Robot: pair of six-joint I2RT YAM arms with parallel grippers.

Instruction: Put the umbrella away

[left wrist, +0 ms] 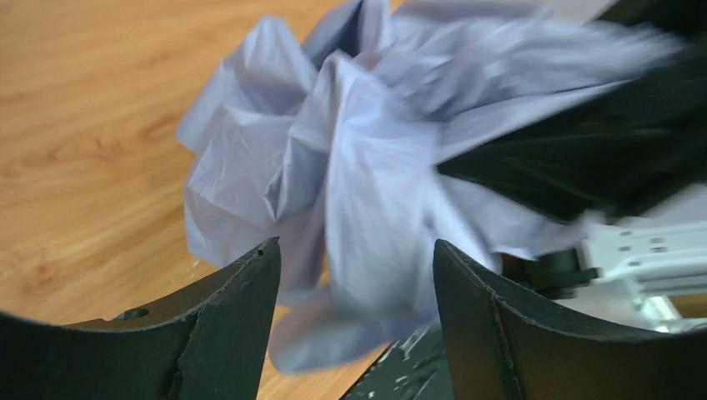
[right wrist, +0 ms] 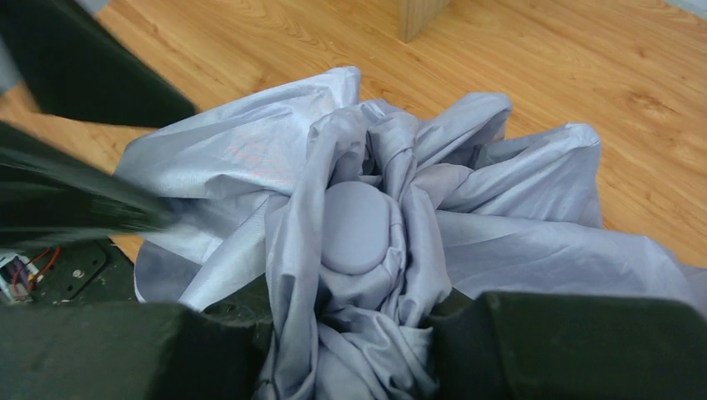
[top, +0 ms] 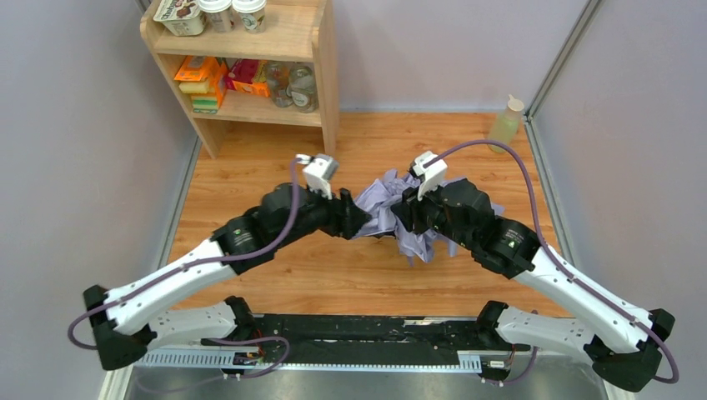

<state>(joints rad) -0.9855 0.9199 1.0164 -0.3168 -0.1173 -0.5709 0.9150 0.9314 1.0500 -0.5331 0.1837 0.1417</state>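
As it bunches, the umbrella [right wrist: 517,242] creases softly.

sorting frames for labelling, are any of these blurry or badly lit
Top view: sharp, even light. Left wrist: umbrella and right arm smeared by motion at upper right. Right wrist: left arm streaked, fabric crisp.

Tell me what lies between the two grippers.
The umbrella, lilac canopy bunched, fills the gap between left gripper and right gripper in the top view; each wrist view shows its fabric too.
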